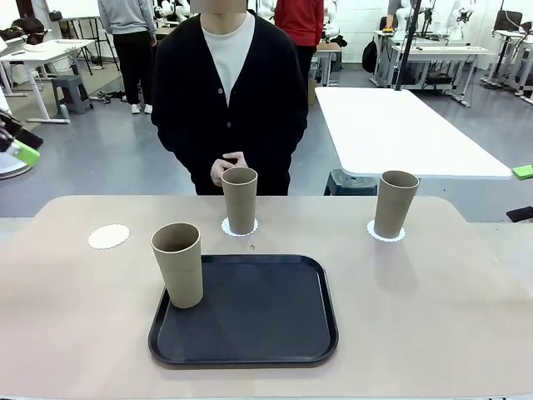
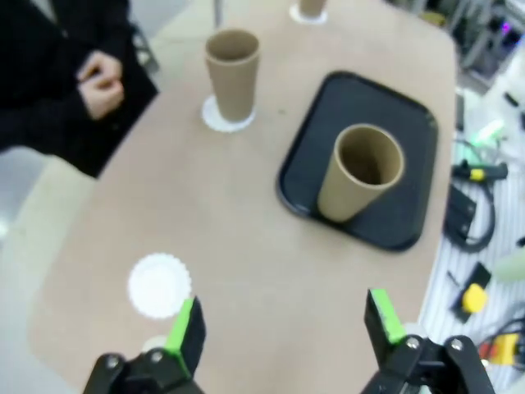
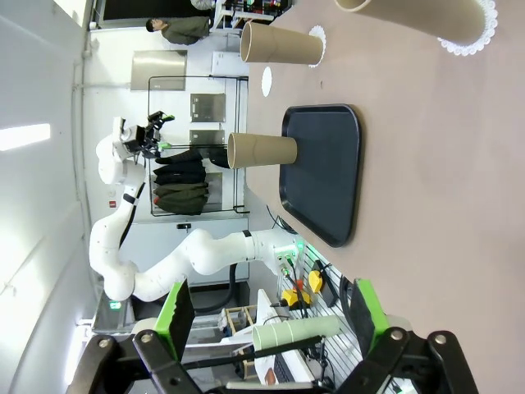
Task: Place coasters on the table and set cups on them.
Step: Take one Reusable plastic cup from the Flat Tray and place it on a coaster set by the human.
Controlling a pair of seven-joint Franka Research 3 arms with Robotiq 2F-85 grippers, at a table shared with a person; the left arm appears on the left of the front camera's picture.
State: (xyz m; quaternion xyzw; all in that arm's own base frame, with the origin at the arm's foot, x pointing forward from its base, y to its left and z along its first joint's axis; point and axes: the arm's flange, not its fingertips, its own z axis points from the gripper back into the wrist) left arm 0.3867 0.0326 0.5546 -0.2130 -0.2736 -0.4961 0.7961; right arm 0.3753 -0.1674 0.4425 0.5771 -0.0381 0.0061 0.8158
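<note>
Three tan cups stand upright. One cup sits on a white scalloped coaster in front of the person. Another cup sits on a coaster at the right. A third cup stands on the black tray's left side, toward the back. A bare coaster lies on the table at the left. My left gripper hovers open above the table's left end, near the bare coaster. My right gripper is open, off the table's right end.
The person stands at the far edge with hands clasped, just behind the middle cup. A white table stands behind on the right. Tools and cables lie off the robot's side of the table.
</note>
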